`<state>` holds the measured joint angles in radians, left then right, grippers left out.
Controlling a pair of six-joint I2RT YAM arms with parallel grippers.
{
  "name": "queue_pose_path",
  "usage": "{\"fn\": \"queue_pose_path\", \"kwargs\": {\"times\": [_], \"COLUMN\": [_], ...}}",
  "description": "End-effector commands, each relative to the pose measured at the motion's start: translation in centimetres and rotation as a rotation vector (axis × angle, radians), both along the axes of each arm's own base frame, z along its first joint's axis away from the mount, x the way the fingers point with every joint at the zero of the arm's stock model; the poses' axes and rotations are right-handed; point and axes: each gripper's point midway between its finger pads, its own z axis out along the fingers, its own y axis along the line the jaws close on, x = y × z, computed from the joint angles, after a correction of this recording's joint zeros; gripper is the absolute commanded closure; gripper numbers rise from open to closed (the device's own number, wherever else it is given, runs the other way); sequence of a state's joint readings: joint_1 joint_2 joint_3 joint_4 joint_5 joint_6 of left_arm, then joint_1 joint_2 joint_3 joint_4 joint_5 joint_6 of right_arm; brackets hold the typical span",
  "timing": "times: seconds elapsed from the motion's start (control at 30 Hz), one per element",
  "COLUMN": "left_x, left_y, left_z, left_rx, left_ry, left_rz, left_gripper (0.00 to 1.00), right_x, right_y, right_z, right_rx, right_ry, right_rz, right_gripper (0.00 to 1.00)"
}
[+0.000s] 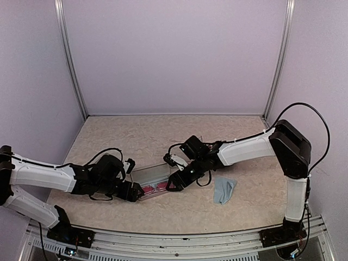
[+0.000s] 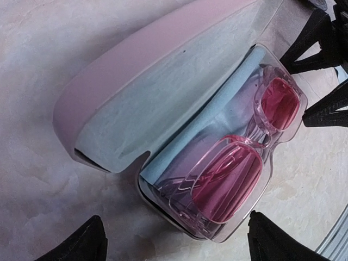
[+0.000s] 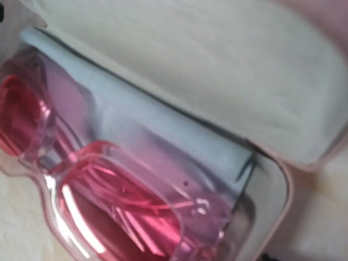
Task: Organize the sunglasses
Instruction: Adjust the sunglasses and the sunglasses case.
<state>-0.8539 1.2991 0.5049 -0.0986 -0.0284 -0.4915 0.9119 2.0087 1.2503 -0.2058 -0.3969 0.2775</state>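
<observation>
One pair of sunglasses (image 1: 157, 188), translucent pink frame with red-pink lenses, lies folded in the tray of an open oblong case (image 1: 149, 175), a little left of the table's middle and towards the near edge. Up close from the left wrist, the sunglasses (image 2: 244, 163) sit lenses up, their slim arms tucked underneath and showing through the tinted lenses. Under and beside them is a folded light-blue cloth (image 2: 217, 114), lining the far side of the tray. The case (image 2: 136, 70) is pale pink outside with a soft whitish lining, and its lid is thrown back on the far side of the tray. From the right wrist the picture is blurred, but the same sunglasses (image 3: 109, 206), cloth (image 3: 163, 125) and lid lining (image 3: 190, 54) fill the view. Now the arms: the left gripper (image 1: 137, 193) hangs at the left end of the case, its two black fingers (image 2: 81, 244) spread wide with the end of the tray between them and nothing clamped. Over on the other side the right gripper (image 1: 175, 182) is at the right end, its black fingers (image 2: 318, 38) standing apart on either side of that end; whether they touch the case I cannot tell. Further right, well apart from the case, a second light-blue cloth (image 1: 224, 190) lies crumpled on the beige speckled table (image 1: 136, 136), just near of the right forearm. Plain pale walls stand around the table on three sides.
</observation>
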Motion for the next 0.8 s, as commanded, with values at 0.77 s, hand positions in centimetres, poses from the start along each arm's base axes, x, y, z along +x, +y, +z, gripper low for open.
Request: {"fn": "queue_pose_path", "kwargs": {"times": [0.77], "left_x": [-0.9], "left_y": [-0.6], "left_z": [0.9], "left_rx": [-0.079], "left_ry": [0.007], "left_rz": [-0.028], "left_gripper": [0.10], "right_x": [-1.1], "right_y": [0.5], "right_z": [1.0], "right_rx": [0.023], "right_ry": [-0.016], "right_rz": [0.034], "right_gripper": [0.25]}}
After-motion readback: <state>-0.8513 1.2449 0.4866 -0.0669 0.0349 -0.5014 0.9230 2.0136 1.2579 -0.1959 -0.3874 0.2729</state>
